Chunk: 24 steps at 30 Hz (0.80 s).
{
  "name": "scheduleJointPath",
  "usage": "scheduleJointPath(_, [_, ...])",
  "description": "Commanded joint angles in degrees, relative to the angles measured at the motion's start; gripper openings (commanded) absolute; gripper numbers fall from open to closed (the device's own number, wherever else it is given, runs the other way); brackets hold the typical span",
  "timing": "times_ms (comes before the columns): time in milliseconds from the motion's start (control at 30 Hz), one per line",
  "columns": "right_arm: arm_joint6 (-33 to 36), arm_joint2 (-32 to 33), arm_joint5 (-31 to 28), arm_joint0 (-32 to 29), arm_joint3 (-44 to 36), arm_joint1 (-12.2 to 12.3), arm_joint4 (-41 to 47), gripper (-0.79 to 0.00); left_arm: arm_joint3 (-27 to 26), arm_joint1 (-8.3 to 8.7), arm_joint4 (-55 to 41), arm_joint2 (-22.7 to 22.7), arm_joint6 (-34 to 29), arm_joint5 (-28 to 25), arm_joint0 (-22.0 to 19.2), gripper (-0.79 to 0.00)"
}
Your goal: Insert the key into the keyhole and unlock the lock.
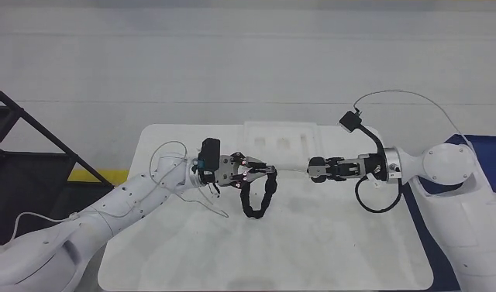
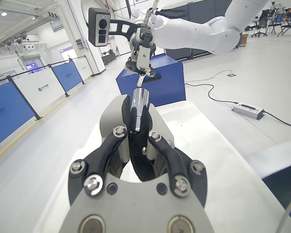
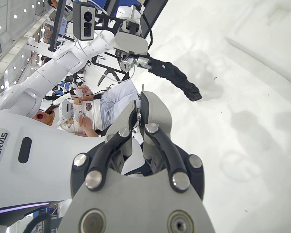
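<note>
Left gripper [image 2: 137,112] is clamped on a chrome cable lock [image 2: 140,98], held above the white table [image 1: 349,245], with its keyhole [image 3: 124,66] end facing the right arm. Right gripper [image 2: 142,71] pinches the key [image 2: 140,81], blade nearly in line with the lock's long axis, tip just short of the keyhole. Both arms are stretched inward, head-on over the table's middle

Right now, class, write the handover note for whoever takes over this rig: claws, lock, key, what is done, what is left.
The left claw is shut on the chrome cylinder lock; its black sleeved cable hangs over the white table.
The right claw is shut on the small silver key, tip facing the keyhole, with a gap between.
Done: both gripped, roughly aligned.
Left: insert, turn, unlock.
</note>
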Motion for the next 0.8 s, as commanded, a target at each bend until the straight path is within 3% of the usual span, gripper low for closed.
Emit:
scheduleJointPath(0, [0.9, -0.2, 0.5, 0.2, -0.6, 0.1, -0.1, -0.785, -0.3, -0.20, 1.1, -0.4, 1.3, 0.7, 0.9, -0.785])
scheduleJointPath(367, [2.7, -2.3, 3.9, 1.1, -7.5, 0.7, -3.3, -0.785, 5.7, -3.82, 16.6, -0.3, 14.9, 9.3, 1.2, -0.785])
scheduleJointPath(567, [1.7, -3.5, 6.1, 0.9, -11.4, 1.1, -7.8, -0.785, 9.0, -6.44, 16.1, 0.3, 17.1, 11.5, 1.0, -0.785])
scheduleJointPath(767, [-0.4, -4.6, 7.0, 0.4, -13.4, 1.4, -11.8, -0.785, 11.2, -7.95, 15.6, 1.2, 18.5, 13.0, 0.6, -0.785])
